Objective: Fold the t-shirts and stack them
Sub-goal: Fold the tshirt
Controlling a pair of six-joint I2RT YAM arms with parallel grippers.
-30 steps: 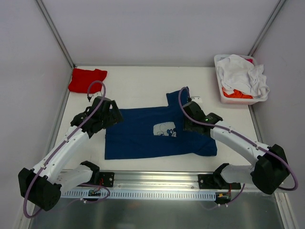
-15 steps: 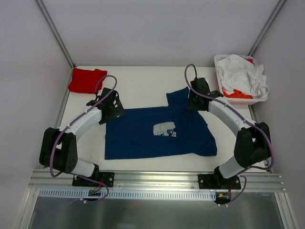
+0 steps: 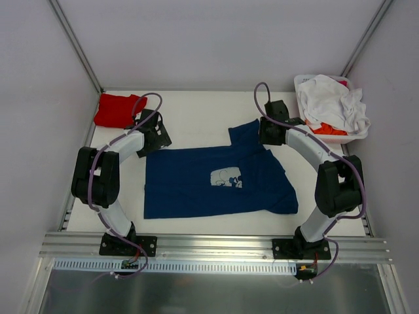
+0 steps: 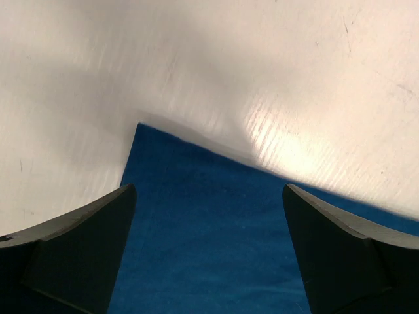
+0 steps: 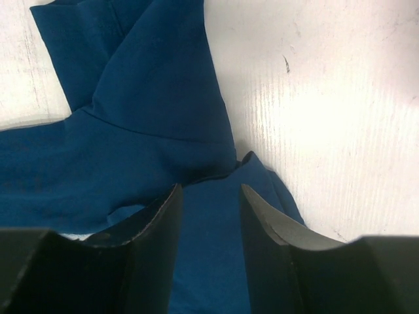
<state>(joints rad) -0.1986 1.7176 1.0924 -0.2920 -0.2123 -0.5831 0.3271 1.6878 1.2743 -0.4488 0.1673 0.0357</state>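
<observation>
Top external view: 1 navy t-shirt (image 3: 196,186) lies spread on the table (image 3: 196,118), its pale print (image 3: 226,178) facing up near the middle. 1 red t-shirt (image 3: 118,109) sits folded at the far left corner. A basket (image 3: 324,139) at the far right holds a white t-shirt (image 3: 330,98) over an orange t-shirt (image 3: 325,129). The left gripper (image 3: 157,139) is at the navy shirt's far left corner. The right gripper (image 3: 267,136) is beside its far right sleeve.

Left wrist view: the left gripper (image 4: 209,248) stands with its fingers (image 4: 78,248) wide apart above the shirt's corner (image 4: 196,216). It holds nothing.

Right wrist view: the right gripper (image 5: 211,242) shows a narrower gap between its fingers (image 5: 157,242). Navy cloth (image 5: 157,98) lies flat below and in that gap. No cloth is seen pinched.
</observation>
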